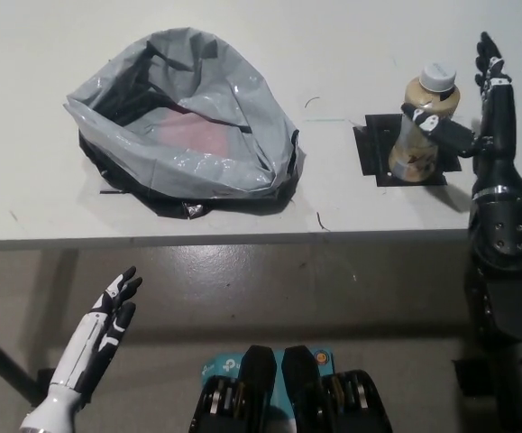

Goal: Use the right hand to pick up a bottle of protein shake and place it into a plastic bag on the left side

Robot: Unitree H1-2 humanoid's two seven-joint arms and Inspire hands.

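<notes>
- The black right hand [477, 108] reaches up over the white table [351, 54] from the bottom right, its forearm rising almost straight up the picture; the fingers [490, 68] point away from the robot and are spread, while the thumb juts left across the front of the bottle. The hand is open, closed around nothing; the thumb touches or nearly touches the bottle, and which of the two cannot be told.
- The white left hand [107, 316] rests below the table's front edge at lower left, palm facing inward, fingers apart, holding nothing.
- The tan plastic protein-shake bottle with a white cap [423, 122] stands upright on a black square mat [373, 149] at the table's right side, just left of the right hand.
- The crumpled grey plastic bag [184, 122] lies at the table's left, mouth open upward, with something pinkish showing inside and a black lining showing along its lower rim.
- Between bag and mat lies a bare stretch of tabletop with faint pen marks; the bag's front rim and the mat both sit near the table's front edge, beyond which is brown floor.
- The bottle's label carries dark printing too small to read.
</notes>
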